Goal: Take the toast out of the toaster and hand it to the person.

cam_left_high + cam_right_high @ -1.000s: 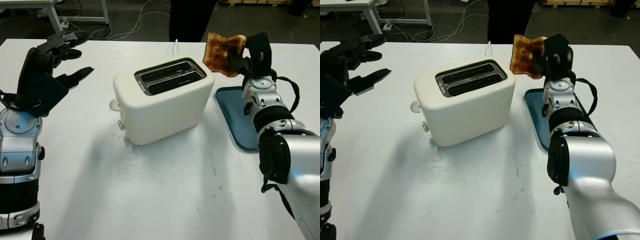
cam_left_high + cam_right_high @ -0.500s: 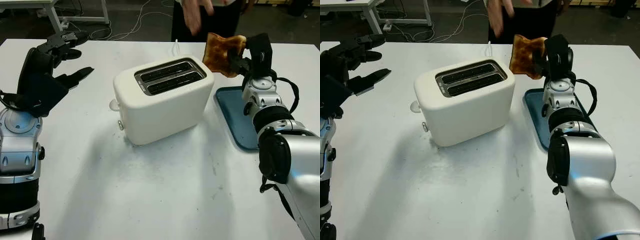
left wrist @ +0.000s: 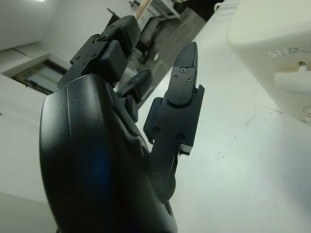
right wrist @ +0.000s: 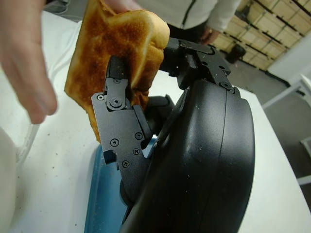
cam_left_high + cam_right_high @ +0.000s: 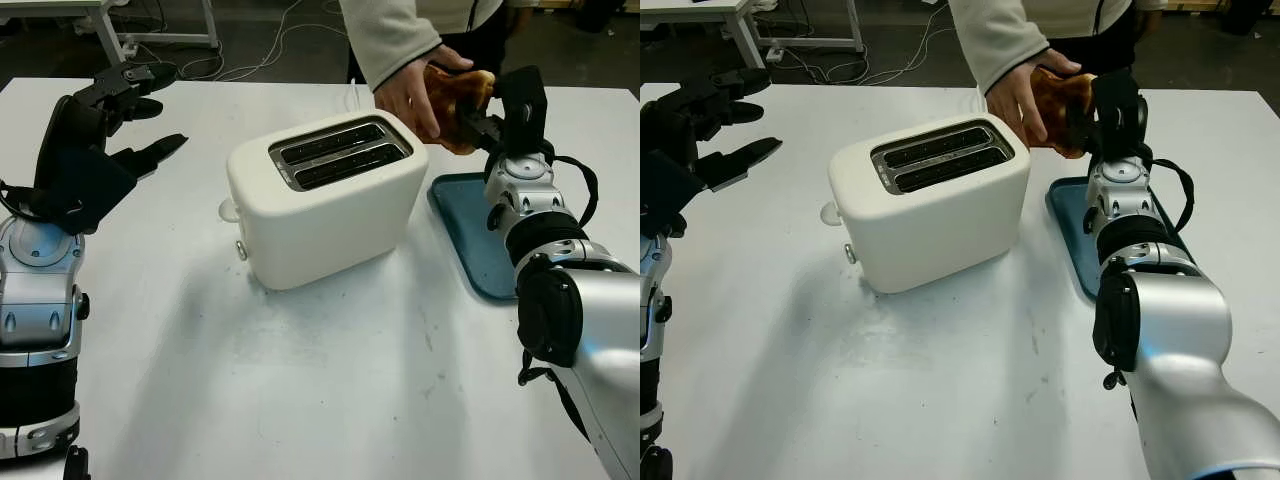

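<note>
Fingers (image 4: 116, 126) of the right hand (image 5: 500, 115) pinch the browned toast (image 5: 458, 100) aloft at two o'clock from the white toaster (image 5: 325, 200), where a person's hand (image 5: 412, 95) reaches around its other edge, while the left hand (image 5: 110, 130) hovers open at nine o'clock over the surface (image 5: 330, 380).

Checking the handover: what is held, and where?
Right hand grips the toast by its right edge; the person's hand reaches around its far side.

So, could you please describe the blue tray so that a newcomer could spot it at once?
Start at the white toaster in the middle of the white table. The blue tray lies flat beside it, under the arm of the right hand holding the toast. It is the table's one blue thing.
</note>
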`<action>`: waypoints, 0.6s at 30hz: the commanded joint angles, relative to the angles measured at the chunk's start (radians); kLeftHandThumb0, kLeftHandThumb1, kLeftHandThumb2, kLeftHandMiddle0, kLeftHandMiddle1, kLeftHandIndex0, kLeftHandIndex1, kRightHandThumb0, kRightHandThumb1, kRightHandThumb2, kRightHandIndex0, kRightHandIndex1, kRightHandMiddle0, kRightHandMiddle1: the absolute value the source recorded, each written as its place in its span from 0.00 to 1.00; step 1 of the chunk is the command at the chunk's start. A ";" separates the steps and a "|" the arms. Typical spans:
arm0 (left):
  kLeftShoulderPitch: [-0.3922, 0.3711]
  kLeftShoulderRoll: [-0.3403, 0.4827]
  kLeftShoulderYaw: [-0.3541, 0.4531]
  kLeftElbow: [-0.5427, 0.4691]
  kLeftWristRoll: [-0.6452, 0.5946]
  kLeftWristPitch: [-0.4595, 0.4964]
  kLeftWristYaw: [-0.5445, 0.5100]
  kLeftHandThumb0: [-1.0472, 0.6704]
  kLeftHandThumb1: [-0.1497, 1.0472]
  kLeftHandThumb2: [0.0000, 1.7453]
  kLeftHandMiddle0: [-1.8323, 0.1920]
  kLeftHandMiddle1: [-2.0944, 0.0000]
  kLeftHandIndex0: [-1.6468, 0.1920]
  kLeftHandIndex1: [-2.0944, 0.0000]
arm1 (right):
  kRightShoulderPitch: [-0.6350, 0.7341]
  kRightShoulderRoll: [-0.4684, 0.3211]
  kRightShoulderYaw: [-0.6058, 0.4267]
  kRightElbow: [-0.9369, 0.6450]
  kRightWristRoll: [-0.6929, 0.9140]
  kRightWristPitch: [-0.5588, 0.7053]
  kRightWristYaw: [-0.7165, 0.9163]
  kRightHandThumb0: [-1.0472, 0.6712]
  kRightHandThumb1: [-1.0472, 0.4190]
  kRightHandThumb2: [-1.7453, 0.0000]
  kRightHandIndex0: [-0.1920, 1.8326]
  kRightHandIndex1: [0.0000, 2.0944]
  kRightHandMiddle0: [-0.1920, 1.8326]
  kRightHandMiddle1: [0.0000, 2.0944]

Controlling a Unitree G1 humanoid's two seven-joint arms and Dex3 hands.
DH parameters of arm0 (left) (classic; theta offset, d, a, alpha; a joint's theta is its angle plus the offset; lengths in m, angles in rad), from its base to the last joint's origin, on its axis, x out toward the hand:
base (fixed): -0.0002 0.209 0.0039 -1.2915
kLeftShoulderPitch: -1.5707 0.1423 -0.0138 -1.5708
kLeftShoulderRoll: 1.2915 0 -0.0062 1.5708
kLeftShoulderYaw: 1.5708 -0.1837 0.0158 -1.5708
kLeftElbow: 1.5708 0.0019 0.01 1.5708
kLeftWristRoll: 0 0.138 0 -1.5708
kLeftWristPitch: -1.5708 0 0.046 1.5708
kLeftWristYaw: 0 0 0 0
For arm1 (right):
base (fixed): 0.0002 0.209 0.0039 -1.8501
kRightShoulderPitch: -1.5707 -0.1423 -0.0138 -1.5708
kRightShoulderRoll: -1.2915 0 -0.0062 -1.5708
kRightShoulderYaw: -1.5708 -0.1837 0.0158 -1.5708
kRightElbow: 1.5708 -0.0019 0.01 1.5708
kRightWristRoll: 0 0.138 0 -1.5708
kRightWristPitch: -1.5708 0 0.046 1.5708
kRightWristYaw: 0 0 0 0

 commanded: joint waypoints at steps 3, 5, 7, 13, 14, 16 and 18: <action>0.003 0.005 -0.001 -0.008 0.011 0.014 0.005 0.49 0.89 0.04 0.83 0.57 0.67 0.85 | -0.004 0.003 -0.002 0.003 0.007 -0.020 0.006 0.57 0.09 0.78 0.42 0.83 0.24 0.83; 0.002 0.005 -0.002 -0.008 0.013 0.015 0.005 0.48 0.89 0.04 0.82 0.58 0.67 0.85 | -0.004 0.001 0.000 0.003 0.004 -0.019 0.004 0.57 0.09 0.79 0.42 0.83 0.24 0.83; 0.000 0.005 -0.002 -0.006 0.011 0.013 0.003 0.47 0.89 0.04 0.83 0.58 0.67 0.85 | -0.003 0.000 0.003 0.003 0.002 -0.024 0.004 0.57 0.09 0.79 0.42 0.83 0.24 0.83; -0.002 -0.001 -0.001 0.001 0.011 0.006 0.008 0.46 0.89 0.03 0.82 0.58 0.67 0.84 | -0.002 0.003 -0.003 0.000 0.011 -0.038 0.019 0.58 0.09 0.79 0.44 0.83 0.25 0.83; -0.002 0.002 -0.003 0.005 0.014 -0.003 0.007 0.46 0.89 0.04 0.82 0.58 0.67 0.84 | -0.003 0.005 -0.009 -0.001 0.017 -0.038 0.022 0.58 0.09 0.78 0.44 0.83 0.25 0.83; -0.002 0.003 -0.004 0.008 0.018 -0.012 0.009 0.46 0.89 0.04 0.82 0.57 0.67 0.84 | -0.006 0.007 -0.014 -0.002 0.023 -0.037 0.032 0.58 0.09 0.77 0.44 0.83 0.24 0.83; -0.002 0.001 -0.003 0.002 0.017 -0.001 0.008 0.46 0.89 0.04 0.82 0.57 0.67 0.84 | -0.010 0.007 -0.014 -0.002 0.024 -0.027 0.042 0.56 0.09 0.76 0.44 0.83 0.24 0.83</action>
